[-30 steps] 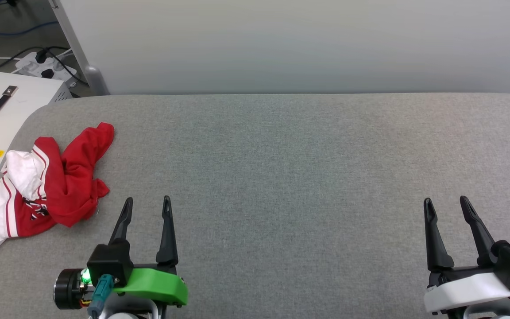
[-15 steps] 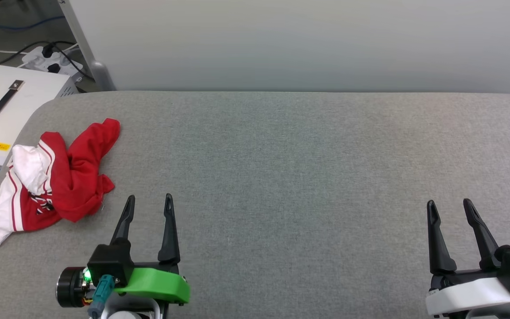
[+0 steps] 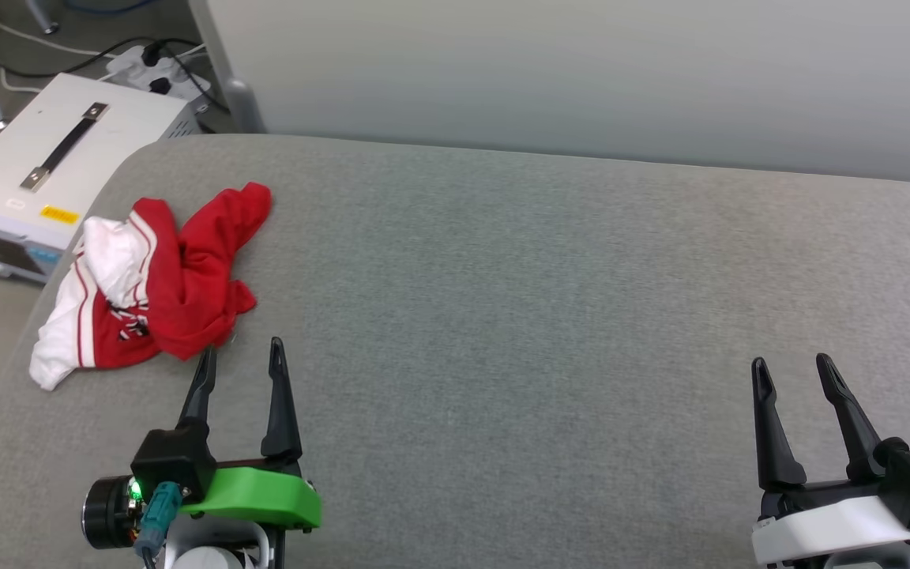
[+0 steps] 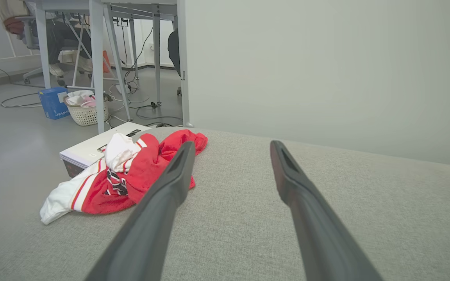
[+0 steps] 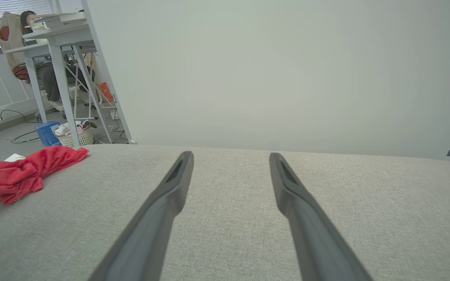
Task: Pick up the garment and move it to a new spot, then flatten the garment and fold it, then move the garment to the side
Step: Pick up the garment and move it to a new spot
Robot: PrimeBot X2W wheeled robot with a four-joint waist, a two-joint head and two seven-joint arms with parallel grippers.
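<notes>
The garment (image 3: 159,280) lies crumpled near the left edge of the grey padded table (image 3: 550,276): red cloth with white sleeves and striped trim. It shows left of centre in the left wrist view (image 4: 131,171) and at the far left of the right wrist view (image 5: 18,173). My left gripper (image 3: 240,354) hovers open just in front of the garment's near edge, its fingertips well above the table and not touching the cloth. My right gripper (image 3: 788,365) stands open at the lower right, far from the garment, with nothing between its fingers.
A white case with a black handle (image 3: 52,166) stands off the table's left corner, with cables and a power strip (image 3: 151,67) behind it. A pale wall panel (image 3: 581,71) runs along the table's far edge. A person sits at a desk (image 5: 33,58); a laundry basket (image 4: 86,111) is on the floor.
The camera has turned left, so the garment and table sit further right in the picture. The left gripper's tips now stand closer to the garment's near edge. Both grippers stay open.
</notes>
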